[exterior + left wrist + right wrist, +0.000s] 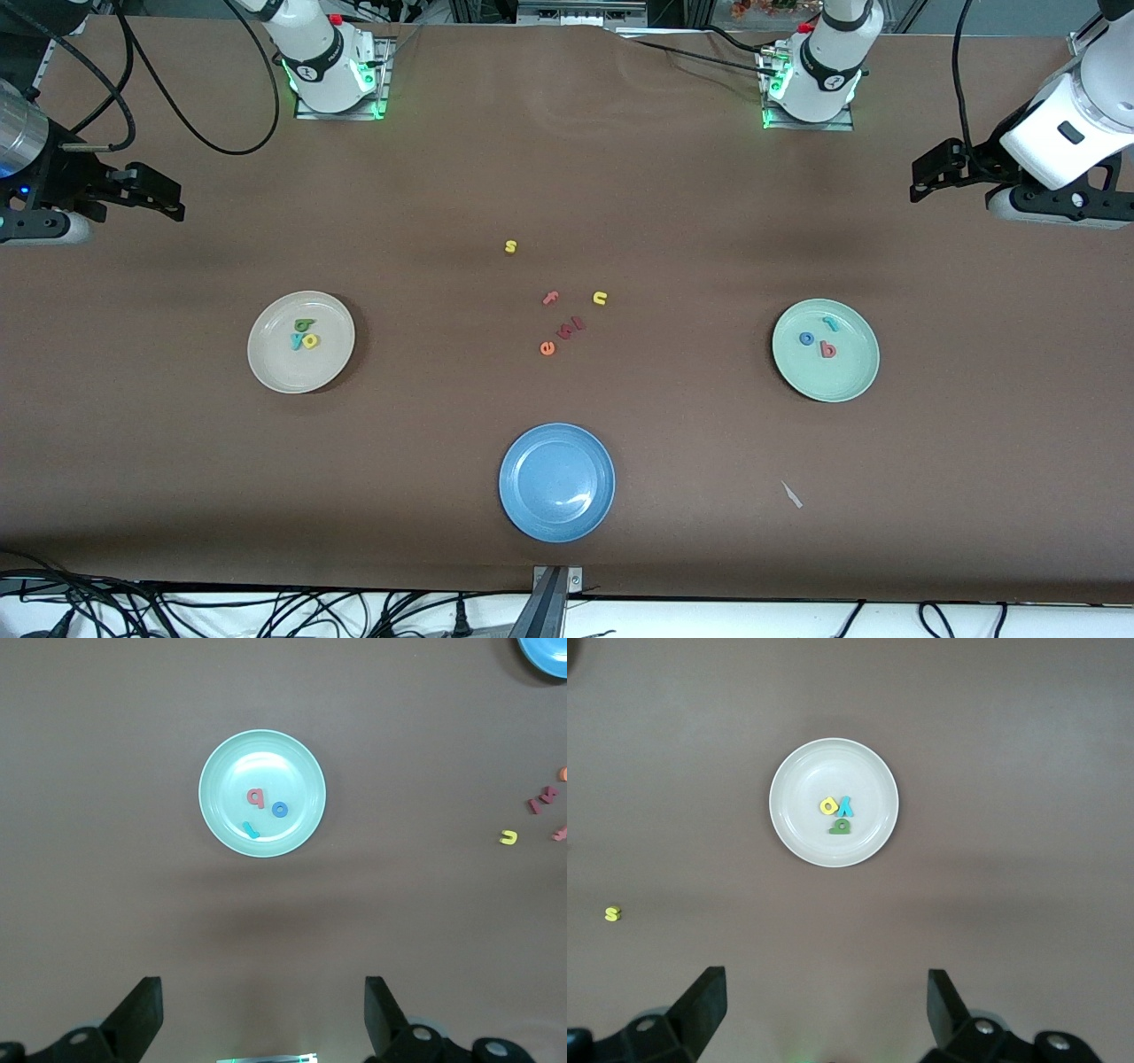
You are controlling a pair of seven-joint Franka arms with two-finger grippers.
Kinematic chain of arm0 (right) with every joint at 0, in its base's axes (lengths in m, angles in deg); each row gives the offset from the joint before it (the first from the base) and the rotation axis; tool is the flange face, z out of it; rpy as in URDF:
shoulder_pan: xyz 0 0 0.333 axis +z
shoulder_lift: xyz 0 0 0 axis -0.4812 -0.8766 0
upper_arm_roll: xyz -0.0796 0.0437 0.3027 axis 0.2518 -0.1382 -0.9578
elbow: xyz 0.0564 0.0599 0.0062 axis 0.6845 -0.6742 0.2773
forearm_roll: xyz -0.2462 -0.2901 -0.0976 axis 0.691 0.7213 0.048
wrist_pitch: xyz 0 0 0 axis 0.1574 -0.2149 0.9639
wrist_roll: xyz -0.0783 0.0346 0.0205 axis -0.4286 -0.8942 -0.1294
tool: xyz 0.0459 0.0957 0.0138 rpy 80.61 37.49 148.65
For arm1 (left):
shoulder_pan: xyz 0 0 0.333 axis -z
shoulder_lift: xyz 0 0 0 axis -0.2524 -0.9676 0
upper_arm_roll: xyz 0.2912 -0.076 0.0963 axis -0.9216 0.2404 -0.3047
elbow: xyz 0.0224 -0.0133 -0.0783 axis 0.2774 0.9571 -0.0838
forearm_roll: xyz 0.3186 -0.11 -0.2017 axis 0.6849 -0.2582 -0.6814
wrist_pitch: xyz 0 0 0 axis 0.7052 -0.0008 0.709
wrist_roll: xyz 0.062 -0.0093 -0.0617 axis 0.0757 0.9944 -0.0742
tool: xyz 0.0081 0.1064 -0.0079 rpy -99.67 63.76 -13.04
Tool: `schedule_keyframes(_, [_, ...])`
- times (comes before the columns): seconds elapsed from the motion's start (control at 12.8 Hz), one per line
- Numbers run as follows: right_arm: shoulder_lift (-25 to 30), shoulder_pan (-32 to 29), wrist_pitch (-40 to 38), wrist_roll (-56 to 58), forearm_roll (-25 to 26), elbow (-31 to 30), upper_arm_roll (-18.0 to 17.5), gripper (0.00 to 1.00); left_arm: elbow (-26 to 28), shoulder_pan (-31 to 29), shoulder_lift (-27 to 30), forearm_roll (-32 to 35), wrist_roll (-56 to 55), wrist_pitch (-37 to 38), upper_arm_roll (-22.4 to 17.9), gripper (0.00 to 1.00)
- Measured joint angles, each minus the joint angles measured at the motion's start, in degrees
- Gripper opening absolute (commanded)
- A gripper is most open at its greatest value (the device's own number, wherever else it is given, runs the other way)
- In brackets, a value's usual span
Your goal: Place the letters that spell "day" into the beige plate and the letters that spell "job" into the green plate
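You have three plates on the brown table (567,177). The beige plate (270,372) sits toward the right arm's end and holds three letters: a green "d" (306,325), a yellow "a" (310,340) and a teal "y" (297,340), bunched together and touching or nearly so. The green plate (850,381) sits toward the left arm's end and also holds three: a teal "j" (830,322), a blue "o" (806,338) and a red-pink "b" (827,350), lying close but apart. The blue plate (556,481) is nearest the front camera, between the other two, with nothing in it.

Count the loose letters in the middle of the table: a yellow "s" (510,246) farthest from the camera, a pink "f" (550,299), a yellow "u" (600,298), an orange "e" (547,348), and a few small dark red letters (571,328) between the "e" and the "u"; you cannot read those or count them surely.

Your two arms both wait at the table's ends. The left gripper (926,177) hangs above the table at its own end, jaws spread wide, holding nothing. The right gripper (164,197) hangs likewise at its end, jaws wide apart and empty
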Motion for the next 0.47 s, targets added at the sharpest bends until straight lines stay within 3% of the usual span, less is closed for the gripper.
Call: schedule_keyframes(0.47, [0.0, 0.0, 0.0, 0.0, 0.0, 0.0, 0.0, 1.00, -2.0, 1.1, -1.6, 2.3, 0.0, 0.6, 1.2, 1.00])
